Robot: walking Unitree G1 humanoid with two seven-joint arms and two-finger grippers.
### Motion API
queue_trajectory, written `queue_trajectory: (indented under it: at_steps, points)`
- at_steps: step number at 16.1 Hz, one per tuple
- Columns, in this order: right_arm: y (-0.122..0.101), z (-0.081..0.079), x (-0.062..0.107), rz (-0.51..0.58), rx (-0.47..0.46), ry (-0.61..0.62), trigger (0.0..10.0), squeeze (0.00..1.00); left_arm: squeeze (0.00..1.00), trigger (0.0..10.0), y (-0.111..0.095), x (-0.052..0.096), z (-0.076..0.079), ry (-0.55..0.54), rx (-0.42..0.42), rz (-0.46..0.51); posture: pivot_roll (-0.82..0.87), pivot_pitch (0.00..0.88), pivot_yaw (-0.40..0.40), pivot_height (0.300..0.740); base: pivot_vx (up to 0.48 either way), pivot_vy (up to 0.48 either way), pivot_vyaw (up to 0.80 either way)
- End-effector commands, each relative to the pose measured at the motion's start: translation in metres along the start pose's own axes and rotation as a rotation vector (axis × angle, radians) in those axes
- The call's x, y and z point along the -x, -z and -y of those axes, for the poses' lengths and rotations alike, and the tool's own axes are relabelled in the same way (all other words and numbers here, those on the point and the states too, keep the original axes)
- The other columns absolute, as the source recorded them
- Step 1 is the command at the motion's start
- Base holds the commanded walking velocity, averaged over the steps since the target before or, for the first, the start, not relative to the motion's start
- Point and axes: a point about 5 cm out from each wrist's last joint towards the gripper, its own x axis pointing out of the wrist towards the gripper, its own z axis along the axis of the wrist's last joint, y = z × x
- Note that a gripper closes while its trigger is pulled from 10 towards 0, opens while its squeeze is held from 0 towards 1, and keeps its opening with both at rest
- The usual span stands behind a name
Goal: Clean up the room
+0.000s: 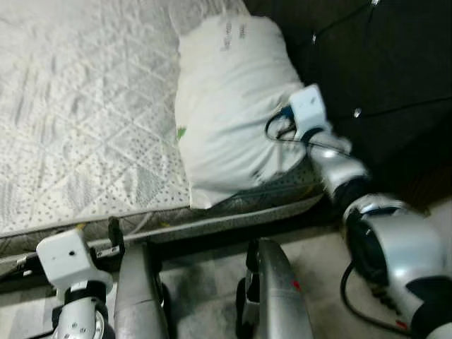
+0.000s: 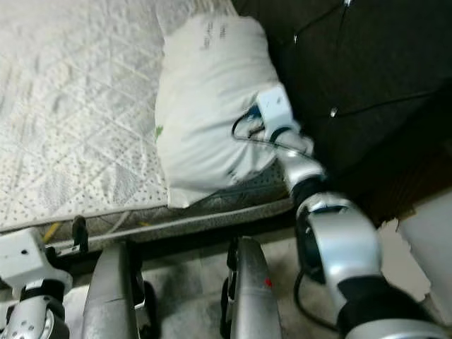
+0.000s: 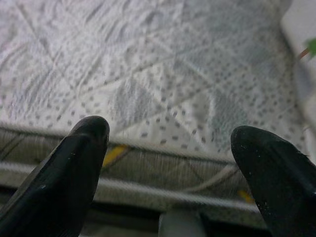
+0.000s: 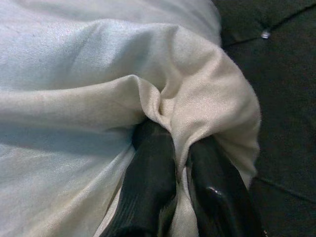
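Observation:
A white pillow (image 1: 229, 99) lies at the right end of the quilted mattress (image 1: 78, 120), against a dark tufted headboard (image 1: 374, 63). My right gripper (image 4: 180, 173) is shut on a fold of the pillow's fabric at its right edge; in the right wrist view the two black fingers (image 4: 150, 192) pinch the cloth between them. The right arm (image 1: 332, 159) reaches up from the lower right to the pillow. My left gripper (image 3: 170, 148) is open, low at the mattress's front edge, with nothing between its fingers.
The mattress edge and bed frame (image 1: 212, 219) run across in front of me. My two legs (image 1: 275, 296) stand on the grey floor below. A white object (image 2: 427, 254) sits at the far right by the headboard.

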Motion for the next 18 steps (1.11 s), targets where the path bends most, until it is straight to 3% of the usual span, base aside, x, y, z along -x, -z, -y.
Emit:
queue_trajectory:
  at_steps: [1, 3, 6, 8, 12, 13, 15, 18]
  points:
    - [-0.024, 0.021, -0.003, 0.053, 0.04, 0.081, 10.0, 0.0, 0.0, 10.0, -0.001, 0.005, 0.002, -0.013, 0.024, -0.015, 0.12, 0.281, -0.103, 0.597, 0.0, 0.0, 0.0]
    - [-0.017, 0.05, 0.002, -0.026, 0.117, 0.202, 10.0, 0.0, 0.0, 10.0, -0.001, 0.007, 0.003, -0.015, 0.019, -0.025, 0.13, 0.287, -0.1, 0.597, 0.0, 0.0, 0.0]
    - [-0.008, 0.072, 0.008, -0.068, 0.096, 0.273, 10.0, 0.0, 0.0, 10.0, -0.001, 0.01, 0.0, -0.025, 0.006, -0.035, 0.13, 0.289, -0.094, 0.597, 0.0, 0.0, 0.0]
    - [-0.001, 0.075, 0.011, -0.085, 0.115, 0.289, 10.0, 0.0, 0.0, 10.0, -0.001, 0.009, -0.002, -0.03, -0.002, -0.039, 0.12, 0.278, -0.094, 0.597, 0.0, 0.0, 0.0]
    - [0.021, 0.053, 0.011, -0.132, 0.112, 0.198, 10.0, 0.0, 0.0, 10.0, -0.001, 0.004, 0.004, -0.012, 0.008, -0.038, 0.11, 0.268, -0.096, 0.597, 0.0, 0.0, 0.0]
    - [0.032, 0.037, 0.012, -0.15, 0.066, 0.124, 10.0, 1.0, 0.0, 10.0, -0.001, 0.004, 0.006, -0.008, 0.012, -0.038, 0.12, 0.269, -0.094, 0.597, 0.0, 0.0, 0.0]
    - [0.038, 0.026, 0.012, -0.155, 0.039, 0.091, 10.0, 1.0, 0.0, 10.0, -0.001, 0.003, 0.005, -0.01, 0.012, -0.038, 0.12, 0.267, -0.091, 0.597, 0.0, 0.0, 0.0]
    - [0.026, 0.023, 0.009, -0.104, 0.035, 0.1, 10.0, 1.0, 0.0, 10.0, -0.003, -0.002, 0.002, -0.018, 0.002, -0.027, 0.12, 0.252, -0.087, 0.597, 0.0, 0.0, 0.0]
